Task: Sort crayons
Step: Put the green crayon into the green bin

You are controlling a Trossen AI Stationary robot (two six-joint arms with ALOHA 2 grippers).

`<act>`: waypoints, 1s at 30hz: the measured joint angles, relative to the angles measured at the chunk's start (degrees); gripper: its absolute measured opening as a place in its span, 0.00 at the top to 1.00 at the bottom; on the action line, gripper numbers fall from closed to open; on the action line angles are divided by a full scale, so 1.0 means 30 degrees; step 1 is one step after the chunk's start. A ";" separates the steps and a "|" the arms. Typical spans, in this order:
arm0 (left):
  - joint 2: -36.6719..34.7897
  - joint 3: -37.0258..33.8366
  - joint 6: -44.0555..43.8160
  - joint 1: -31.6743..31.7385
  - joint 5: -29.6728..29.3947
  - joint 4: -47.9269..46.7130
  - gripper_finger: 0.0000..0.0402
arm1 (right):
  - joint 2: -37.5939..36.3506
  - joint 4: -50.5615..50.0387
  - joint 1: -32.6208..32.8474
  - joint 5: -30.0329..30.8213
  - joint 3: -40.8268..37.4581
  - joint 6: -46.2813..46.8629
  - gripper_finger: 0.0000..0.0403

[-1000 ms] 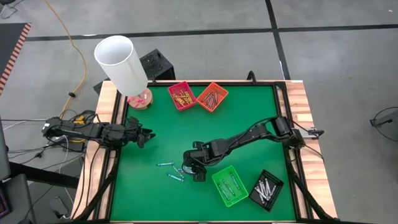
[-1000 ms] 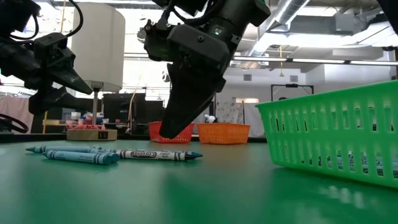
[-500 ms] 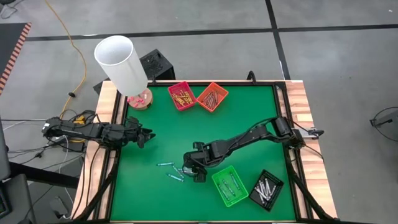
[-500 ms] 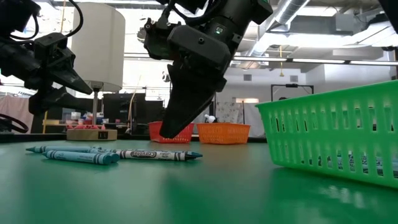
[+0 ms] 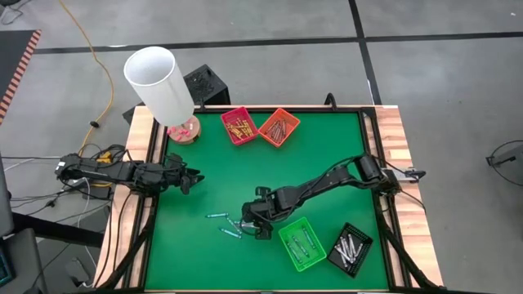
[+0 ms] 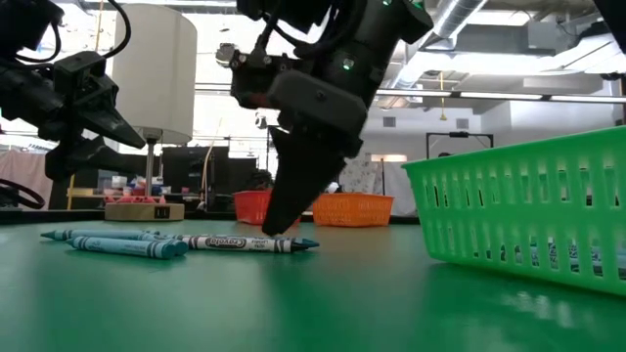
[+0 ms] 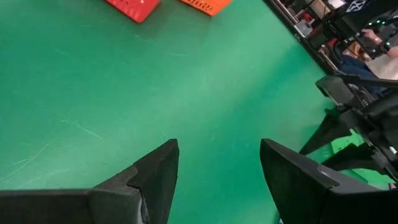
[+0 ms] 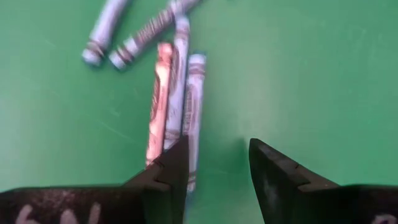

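Several crayons lie flat on the green mat, left of centre near the front edge [image 5: 225, 224]. In the low view they are teal sticks [image 6: 127, 245] and one with a pale wrap [image 6: 249, 242]. The right wrist view shows three side by side [image 8: 180, 93], one of them reddish [image 8: 158, 102], and two more beyond [image 8: 130, 37]. My right gripper [image 5: 248, 224] [image 8: 214, 165] is open, slanting down over the near ends of those three. My left gripper [image 5: 193, 175] [image 7: 217, 168] waits open at the table's left edge, above bare mat. My right gripper slants down from the table's right side, its fingers lying along the three side-by-side crayons. One finger [image 8: 169, 168] covers their near ends, and the outermost crayon [image 8: 194, 106] runs along that finger's inner edge. Whether the finger touches them I cannot tell.
A green basket [image 5: 301, 244] and a black tray [image 5: 350, 248] stand close to the right of my right gripper. Red [image 5: 239, 125] and orange [image 5: 279, 126] trays stand at the far edge. A white lamp [image 5: 159, 82] stands at the far left corner.
My right gripper's fingertips have sunk a little closer to the mat beside the crayons and tipped slightly. The crayons have not moved.
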 joint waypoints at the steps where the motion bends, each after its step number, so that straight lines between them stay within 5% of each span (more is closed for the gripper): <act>1: -0.0005 0.0004 0.0001 -0.0001 0.0001 0.0007 0.46 | 0.0146 0.0018 0.0005 0.0000 -0.0010 0.0091 0.60; 30: -0.0005 0.0005 0.0002 0.0002 0.0000 0.0007 0.46 | 0.0201 -0.0043 0.0174 0.1027 0.1534 -0.0407 0.60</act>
